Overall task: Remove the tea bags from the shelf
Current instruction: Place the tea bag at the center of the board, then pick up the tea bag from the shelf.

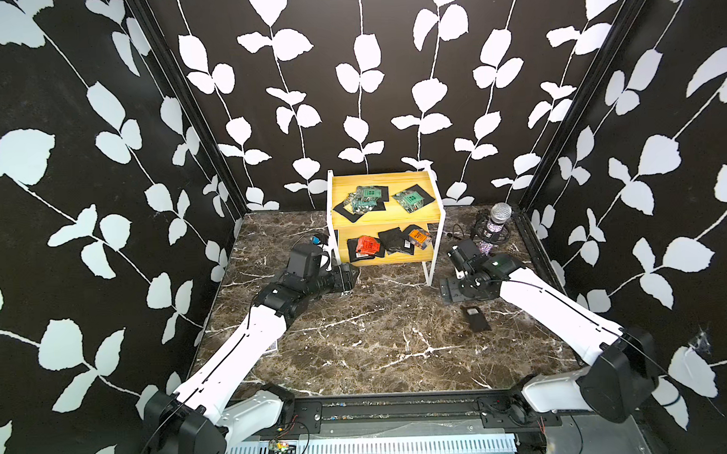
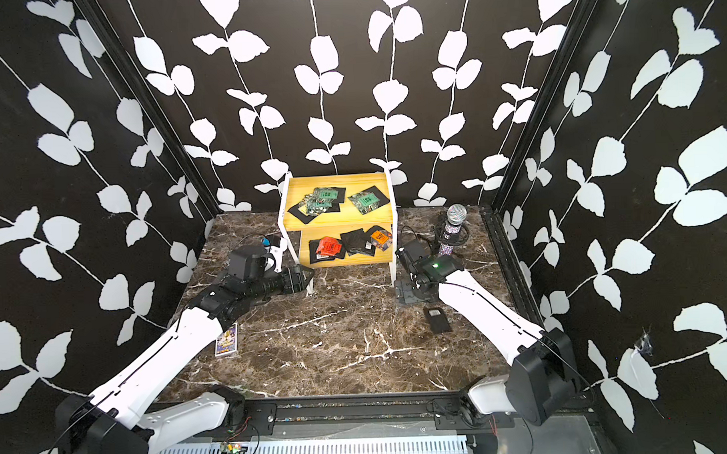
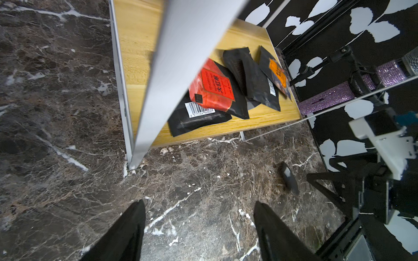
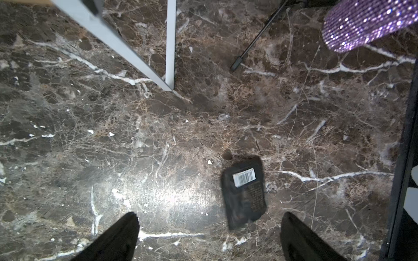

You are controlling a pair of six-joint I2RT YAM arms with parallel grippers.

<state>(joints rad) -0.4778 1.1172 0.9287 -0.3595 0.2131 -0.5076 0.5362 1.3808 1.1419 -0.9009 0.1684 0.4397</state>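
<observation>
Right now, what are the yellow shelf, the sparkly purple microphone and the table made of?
The shelf boards look like yellow-stained wood: grain lines show. Its frame looks like white-painted metal. The microphone handle seems covered in tiny purple rhinestones that glint; its head looks like silver mesh. The table looks like glossy brown marble with white veins, maybe only a print.

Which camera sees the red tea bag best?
The left wrist view: the red tea bag is close, label clear. Both top views show it tiny on the shelf. The right wrist view misses it.
</observation>
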